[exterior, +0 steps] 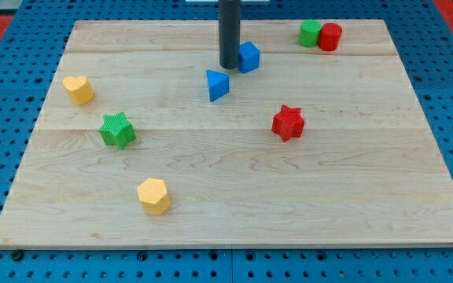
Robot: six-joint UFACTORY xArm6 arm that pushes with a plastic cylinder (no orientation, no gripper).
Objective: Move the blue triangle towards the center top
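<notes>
- Nearest to the camera lies the yellow hexagon block, far below my tip and to its left, toward the view's bottom.
- Next come the green star block, below and well left of my tip, and the red star block, below and to its right.
- Further up, the yellow heart block sits far to the left of my tip.
- Then the blue triangle lies just below my tip and a little left, close but apart from it.
- My tip is a plain rod without fingers, so nothing spreads or pinches; the blue cube stands just beside it on the right.
- Farthest, at the view's top right on the wooden board, the green block touches the red cylinder.
</notes>
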